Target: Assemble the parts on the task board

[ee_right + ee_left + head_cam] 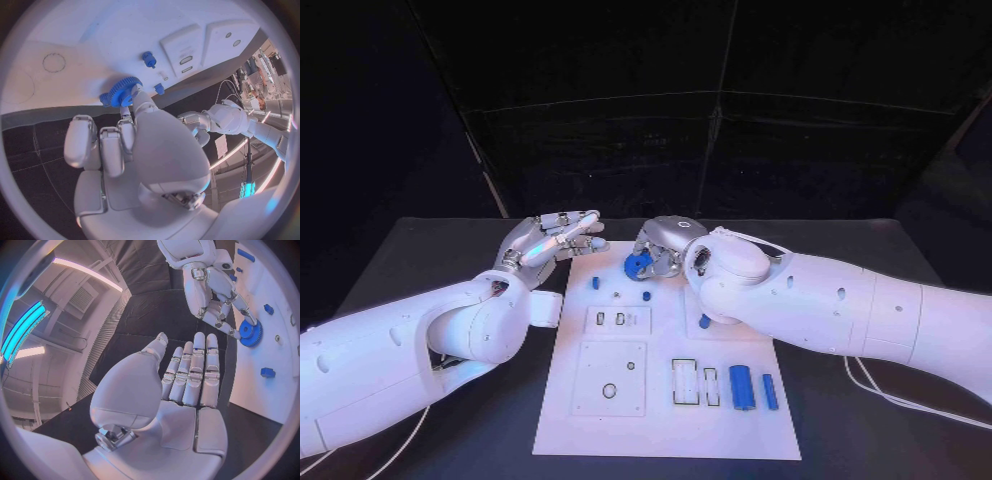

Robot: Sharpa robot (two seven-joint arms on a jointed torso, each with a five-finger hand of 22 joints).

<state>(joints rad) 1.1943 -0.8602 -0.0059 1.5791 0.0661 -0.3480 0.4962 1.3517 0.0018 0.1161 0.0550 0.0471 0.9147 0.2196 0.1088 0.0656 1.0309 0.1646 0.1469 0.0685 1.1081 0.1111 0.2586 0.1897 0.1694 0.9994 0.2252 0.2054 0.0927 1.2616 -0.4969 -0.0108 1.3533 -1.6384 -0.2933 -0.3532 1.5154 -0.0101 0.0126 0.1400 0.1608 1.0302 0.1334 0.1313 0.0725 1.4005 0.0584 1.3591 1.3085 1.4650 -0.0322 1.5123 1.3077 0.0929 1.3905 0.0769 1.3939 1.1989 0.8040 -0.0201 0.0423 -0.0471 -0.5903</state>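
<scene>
The white task board (pixel 661 400) lies in the middle of the black table. At its far end my right hand (pixel 669 245) holds a blue gear (pixel 638 265) with its fingertips, low over the board. In the left wrist view the right hand (pixel 215 300) has fingertips on the rim of the gear (pixel 251 333), which lies close against the board (pixel 275 390). The right wrist view shows the gear (pixel 122 92) just past my right hand (pixel 125 145). My left hand (pixel 557 240) hovers by the board's far left corner, fingers straight and holding nothing (pixel 187 375).
Small blue pegs (pixel 596 283) (pixel 648 296) stand on the board near the gear, with another blue piece (pixel 705 321) beside my right forearm. Two blue cylinders (pixel 741 387) (pixel 770 391) lie near the right front, next to rectangular recesses (pixel 684 381).
</scene>
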